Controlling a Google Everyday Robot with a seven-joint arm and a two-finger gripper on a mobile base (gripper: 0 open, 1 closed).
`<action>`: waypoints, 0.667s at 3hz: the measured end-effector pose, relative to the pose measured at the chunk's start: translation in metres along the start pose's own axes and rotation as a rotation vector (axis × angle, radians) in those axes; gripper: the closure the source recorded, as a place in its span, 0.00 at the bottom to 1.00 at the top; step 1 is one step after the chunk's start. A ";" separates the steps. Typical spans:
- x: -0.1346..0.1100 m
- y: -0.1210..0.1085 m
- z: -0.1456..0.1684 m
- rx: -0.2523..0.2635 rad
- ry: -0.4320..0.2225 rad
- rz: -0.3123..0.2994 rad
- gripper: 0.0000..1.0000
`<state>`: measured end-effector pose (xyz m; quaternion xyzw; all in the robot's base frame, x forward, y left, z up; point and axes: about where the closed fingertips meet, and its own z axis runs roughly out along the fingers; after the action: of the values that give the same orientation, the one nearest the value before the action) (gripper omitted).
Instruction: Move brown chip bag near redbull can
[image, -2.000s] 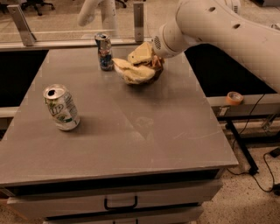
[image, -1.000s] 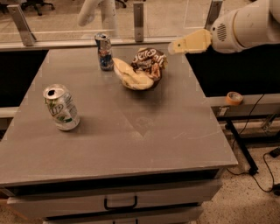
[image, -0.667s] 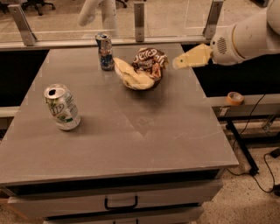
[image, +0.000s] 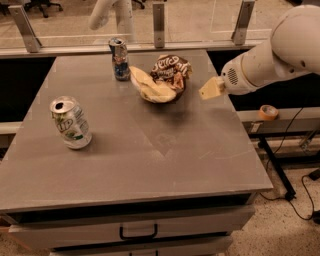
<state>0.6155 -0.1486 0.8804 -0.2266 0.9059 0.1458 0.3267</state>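
My gripper (image: 212, 88) hangs just right of the brown chip bag (image: 162, 77), spread or pressed together I cannot tell, and since the bag lies just beside the redbull can (image: 119, 59) on the table's (image: 150, 165) far side, I judge placement done, leaving only a retreat.

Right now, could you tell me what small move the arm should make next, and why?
Probably draw the pincer a little more to the right, clear of the table. The brown chip bag lies on the table close beside the redbull can, and the pincer hangs apart from the bag at its right, so the placing looks done.
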 end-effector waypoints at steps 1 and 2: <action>-0.005 0.013 0.025 -0.029 0.005 -0.040 0.92; -0.016 0.032 0.040 -0.063 -0.003 -0.081 1.00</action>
<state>0.6315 -0.1000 0.8642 -0.2732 0.8904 0.1613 0.3263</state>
